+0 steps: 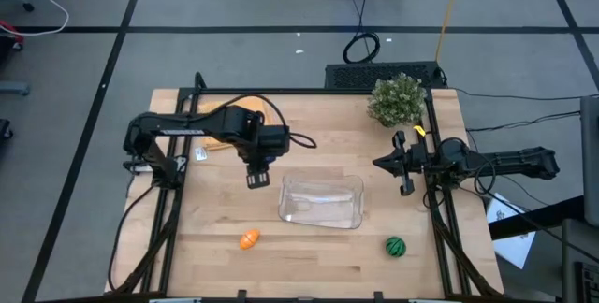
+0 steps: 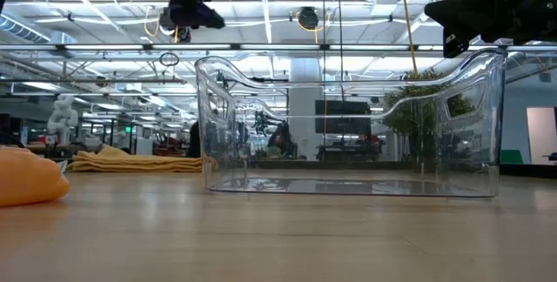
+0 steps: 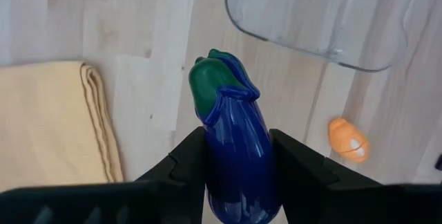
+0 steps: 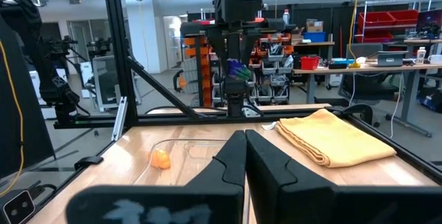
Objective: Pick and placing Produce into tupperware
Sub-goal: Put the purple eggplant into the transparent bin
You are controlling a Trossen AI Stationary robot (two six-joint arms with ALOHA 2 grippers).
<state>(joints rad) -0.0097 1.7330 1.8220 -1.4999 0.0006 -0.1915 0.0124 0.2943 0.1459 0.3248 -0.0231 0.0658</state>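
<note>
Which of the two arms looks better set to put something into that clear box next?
Probably the left. Its gripper already grips the purple eggplant, raised just beside the clear container. The right gripper is shut and empty, near the table's right edge.

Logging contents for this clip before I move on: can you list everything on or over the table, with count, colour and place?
Purple produce piece: one, purple with a green cap, held in the left gripper above the table, beside the tupperware.
Orange produce piece: one, orange with a white patch, on the table at its near edge, left of the tupperware.
Green produce piece: one, green striped, near edge, right of the tupperware.
Tupperware: one, clear, centre of the table, nothing in it.
Cloth: one, orange-yellow, folded, far left.
Plant: one, bushy green, far right corner.
Left gripper: holding the purple piece.
Right gripper: shut, holding nothing, right side.
</note>
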